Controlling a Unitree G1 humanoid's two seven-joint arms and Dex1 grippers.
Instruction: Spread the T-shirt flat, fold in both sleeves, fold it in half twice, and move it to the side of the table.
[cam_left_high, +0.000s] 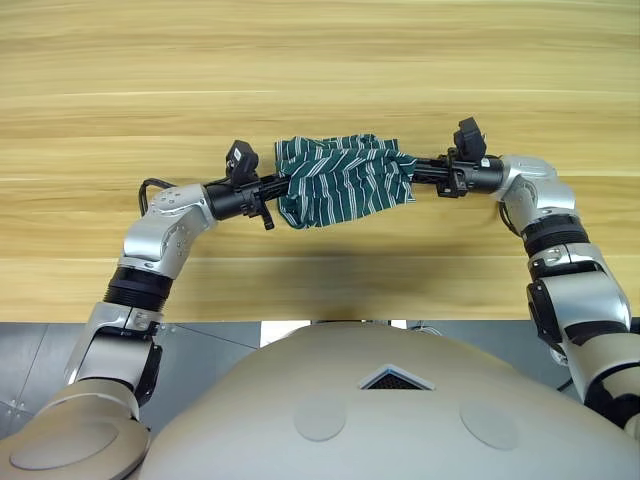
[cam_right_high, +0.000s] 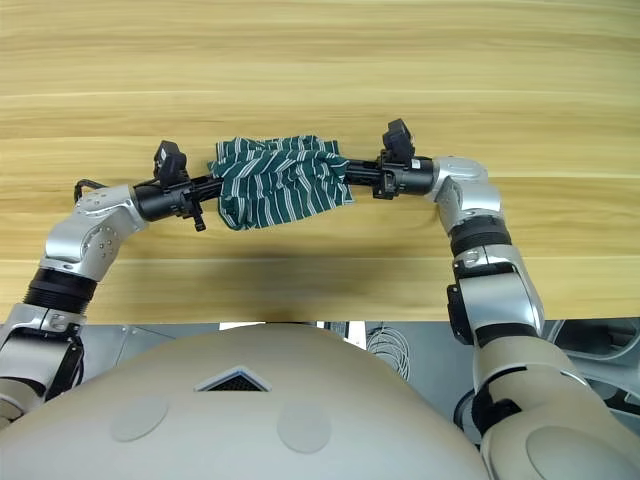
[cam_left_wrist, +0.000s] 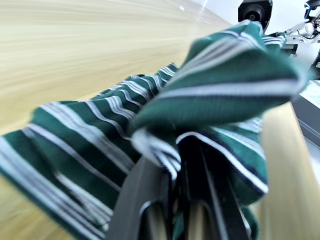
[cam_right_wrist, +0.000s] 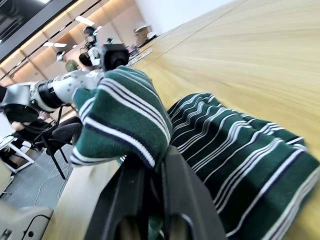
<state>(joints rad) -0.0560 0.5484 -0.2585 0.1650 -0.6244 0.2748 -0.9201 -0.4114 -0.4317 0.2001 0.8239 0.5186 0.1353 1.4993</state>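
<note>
The green striped T-shirt (cam_left_high: 345, 180) hung bunched between the left gripper (cam_left_wrist: 182, 200) and right gripper (cam_right_wrist: 152, 195), both clamped on it, above the wooden table (cam_left_high: 320, 60). Spreading and folding looked already under way.

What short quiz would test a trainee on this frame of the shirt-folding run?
1. True or false: the T-shirt lies spread flat on the table.
2. How many grippers are clamped on the cloth? A) none B) one C) two
3. Fill in: the shirt is dark green with white ____.

Key
1. False: it is bunched up between the two arms.
2. C: the left gripper and the right gripper each pinch a fold of it.
3. stripes
</note>
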